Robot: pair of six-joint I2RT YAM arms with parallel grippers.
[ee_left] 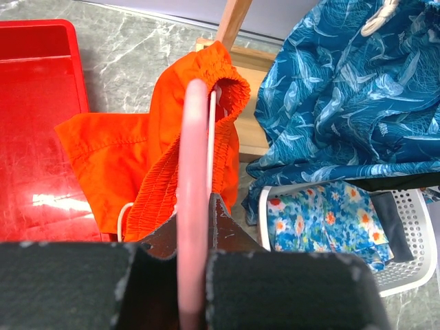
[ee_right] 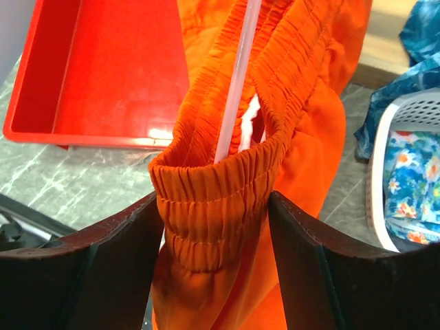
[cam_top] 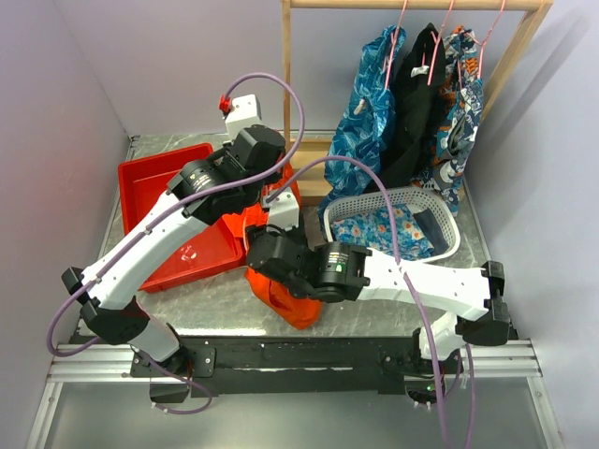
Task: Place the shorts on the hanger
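Evidently mid-threading: the left end effector [ee_left: 194, 230] clamps the hanger [ee_left: 194, 137], its wire inside the waistband of the shorts [ee_right: 302, 137] (hanging over the tabletop [ee_right: 69, 179]), which the right end effector [ee_right: 215, 206] is closing on. Next likely needs stretching elastic over the far shoulder.

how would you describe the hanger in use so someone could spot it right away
Look in front of the wooden rack, between the red bin and the white basket. The pink hanger there is clamped in the left end effector. Unlike the rack's hangers, it is off the rail and threaded into the orange shorts.
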